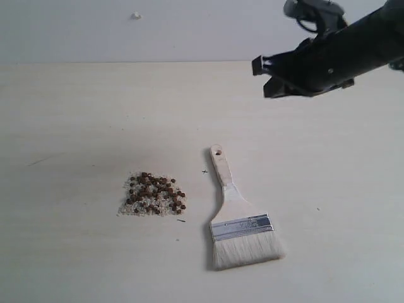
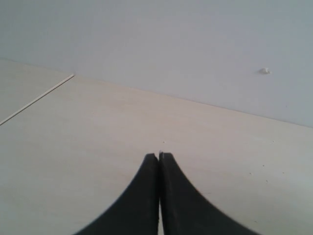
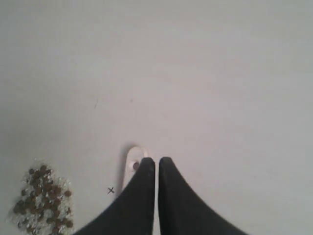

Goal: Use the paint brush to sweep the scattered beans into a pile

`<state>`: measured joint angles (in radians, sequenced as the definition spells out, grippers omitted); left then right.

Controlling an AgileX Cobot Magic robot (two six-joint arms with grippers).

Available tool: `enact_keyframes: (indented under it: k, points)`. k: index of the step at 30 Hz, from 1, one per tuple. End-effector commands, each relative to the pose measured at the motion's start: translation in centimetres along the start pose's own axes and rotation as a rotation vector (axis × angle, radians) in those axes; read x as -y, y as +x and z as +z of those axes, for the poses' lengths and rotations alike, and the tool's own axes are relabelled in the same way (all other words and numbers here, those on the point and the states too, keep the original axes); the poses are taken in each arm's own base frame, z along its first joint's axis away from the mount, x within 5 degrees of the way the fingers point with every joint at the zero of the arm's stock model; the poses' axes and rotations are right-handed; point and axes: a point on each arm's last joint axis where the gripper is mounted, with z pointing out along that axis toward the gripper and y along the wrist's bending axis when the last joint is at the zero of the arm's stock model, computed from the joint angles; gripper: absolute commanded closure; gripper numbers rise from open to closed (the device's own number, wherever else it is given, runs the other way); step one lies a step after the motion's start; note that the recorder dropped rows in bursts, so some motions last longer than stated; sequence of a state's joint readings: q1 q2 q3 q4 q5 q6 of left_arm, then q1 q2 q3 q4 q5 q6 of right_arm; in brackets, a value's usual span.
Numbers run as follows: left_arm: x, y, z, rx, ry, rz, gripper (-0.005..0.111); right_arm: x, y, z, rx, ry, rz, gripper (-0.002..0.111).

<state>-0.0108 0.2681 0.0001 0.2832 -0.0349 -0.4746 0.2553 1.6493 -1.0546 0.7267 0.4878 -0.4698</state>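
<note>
setting: probably lab | bare pale tabletop (image 1: 95,107) | blank wall (image 1: 189,25)

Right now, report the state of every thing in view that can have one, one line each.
beans: gathered in one pile, mixed with pale crumbs.
paint brush: lying flat on the table, not held, beside the pile without touching it.
left gripper: shut, empty.
right gripper: shut, empty, raised above the brush's handle end.
</note>
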Motion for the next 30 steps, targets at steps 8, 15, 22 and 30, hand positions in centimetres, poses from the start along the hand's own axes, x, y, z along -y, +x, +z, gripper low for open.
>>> enact_keyframes:
  k: [8,15,22,30]
  points:
    - [0.0,-0.1,0.0,0.01,0.003,-0.004,0.107,-0.5,3.4,-10.1,0.435,0.127,0.038,0.108]
    - [0.0,-0.1,0.0,0.01,0.003,-0.004,0.107,0.5,9.0,-14.2,0.679,0.163,0.085,0.108]
    - [0.0,-0.1,0.0,0.01,0.003,-0.004,0.107,-0.1,14.0,-16.8,0.701,0.081,0.05,0.108]
    - [0.0,-0.1,0.0,0.01,0.003,-0.004,0.107,-0.9,15.2,-18.8,0.757,0.022,0.018,0.108]
